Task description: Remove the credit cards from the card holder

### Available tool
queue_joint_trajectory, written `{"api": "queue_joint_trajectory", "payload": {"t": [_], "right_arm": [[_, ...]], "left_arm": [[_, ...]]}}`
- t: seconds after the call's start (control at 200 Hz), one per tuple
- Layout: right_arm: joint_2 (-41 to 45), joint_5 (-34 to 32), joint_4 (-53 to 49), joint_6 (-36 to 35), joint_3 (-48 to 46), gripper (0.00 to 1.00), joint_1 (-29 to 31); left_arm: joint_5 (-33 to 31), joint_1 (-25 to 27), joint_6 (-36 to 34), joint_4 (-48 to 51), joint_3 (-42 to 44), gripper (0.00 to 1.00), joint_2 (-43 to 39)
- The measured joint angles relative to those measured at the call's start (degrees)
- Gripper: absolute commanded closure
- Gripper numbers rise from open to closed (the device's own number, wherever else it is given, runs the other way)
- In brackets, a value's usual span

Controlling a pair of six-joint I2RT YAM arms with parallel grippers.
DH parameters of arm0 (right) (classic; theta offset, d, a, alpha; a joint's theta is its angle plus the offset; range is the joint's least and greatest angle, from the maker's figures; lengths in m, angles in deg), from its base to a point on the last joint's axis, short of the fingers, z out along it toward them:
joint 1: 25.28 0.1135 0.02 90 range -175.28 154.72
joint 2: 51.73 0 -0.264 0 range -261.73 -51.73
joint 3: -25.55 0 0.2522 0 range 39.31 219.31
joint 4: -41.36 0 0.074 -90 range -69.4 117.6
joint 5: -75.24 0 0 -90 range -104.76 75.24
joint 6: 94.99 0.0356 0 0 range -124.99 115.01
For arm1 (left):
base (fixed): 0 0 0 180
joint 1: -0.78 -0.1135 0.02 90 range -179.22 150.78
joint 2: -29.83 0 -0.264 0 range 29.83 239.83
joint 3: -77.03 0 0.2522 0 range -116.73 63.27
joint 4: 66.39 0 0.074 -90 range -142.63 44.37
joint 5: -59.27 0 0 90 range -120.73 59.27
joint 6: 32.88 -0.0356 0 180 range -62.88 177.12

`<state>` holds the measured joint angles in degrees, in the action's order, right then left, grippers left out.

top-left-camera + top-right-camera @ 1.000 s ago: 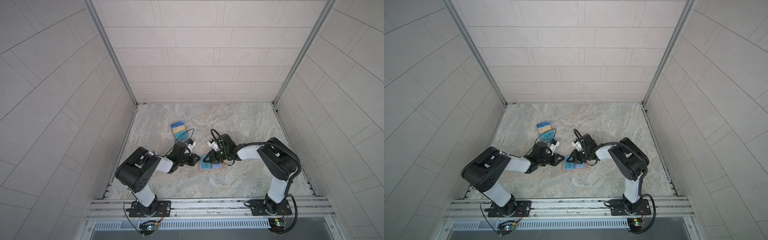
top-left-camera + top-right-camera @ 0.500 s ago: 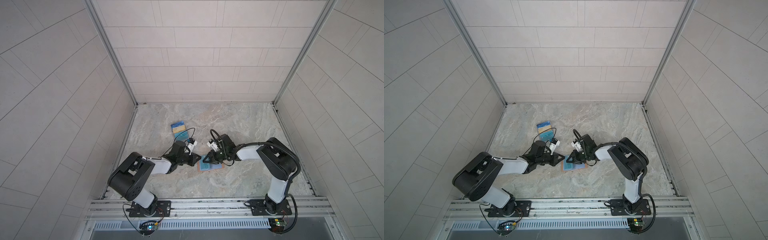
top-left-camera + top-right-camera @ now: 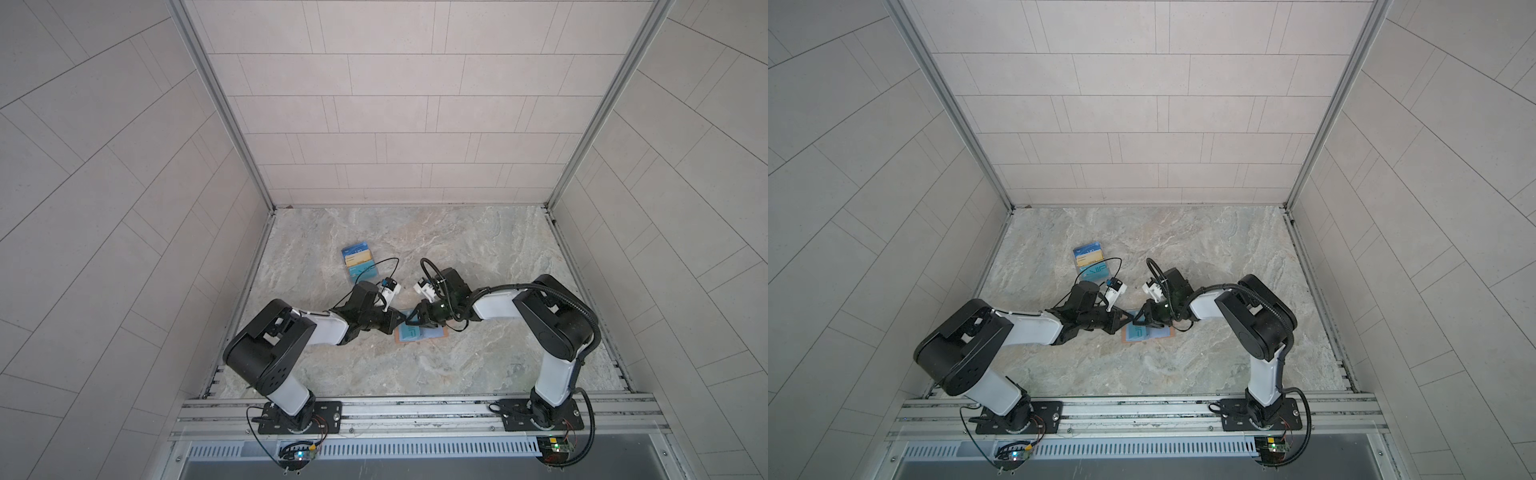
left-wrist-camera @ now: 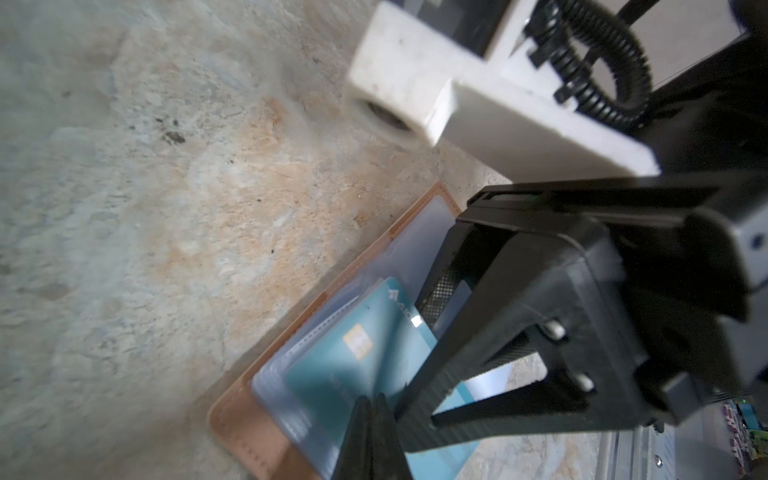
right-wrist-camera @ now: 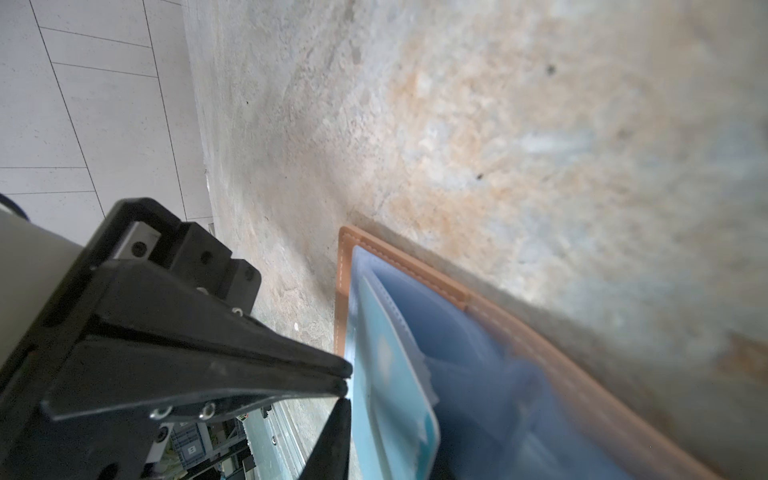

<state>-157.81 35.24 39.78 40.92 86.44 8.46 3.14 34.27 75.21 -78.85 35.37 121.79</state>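
Observation:
The tan card holder (image 3: 434, 333) (image 3: 1163, 332) lies open on the marble floor between both arms. A teal credit card (image 4: 345, 374) (image 5: 395, 395) sticks part way out of its pale blue sleeves, tilted up. My left gripper (image 3: 402, 321) (image 4: 370, 405) is shut, its tips resting on the card's face. My right gripper (image 3: 412, 323) meets it from the other side. Its fingers (image 4: 457, 353) stand a little apart beside the card's corner. In the right wrist view only one finger (image 5: 332, 440) shows, next to the card's edge. A grip on the card does not show.
A pile of blue, gold and teal cards (image 3: 359, 259) (image 3: 1090, 262) lies on the floor behind the left gripper. Tiled walls close in the floor on three sides, and the arms' mounting rail (image 3: 415, 411) runs along the front.
The left arm's shoulder and elbow have swung lower and outward, while its shut gripper stays at the card holder. The right arm has hardly moved.

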Motion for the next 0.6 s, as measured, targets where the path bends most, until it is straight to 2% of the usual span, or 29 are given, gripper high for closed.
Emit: {"api": "queue_joint_trajectory", "payload": {"t": [0.601], "right_arm": [[1.62,0.85,0.17,0.48,-0.94,0.76,-2.03]], "left_arm": [[-0.48,0.7,-0.17,-4.0,1.75,1.0,1.53]]}}
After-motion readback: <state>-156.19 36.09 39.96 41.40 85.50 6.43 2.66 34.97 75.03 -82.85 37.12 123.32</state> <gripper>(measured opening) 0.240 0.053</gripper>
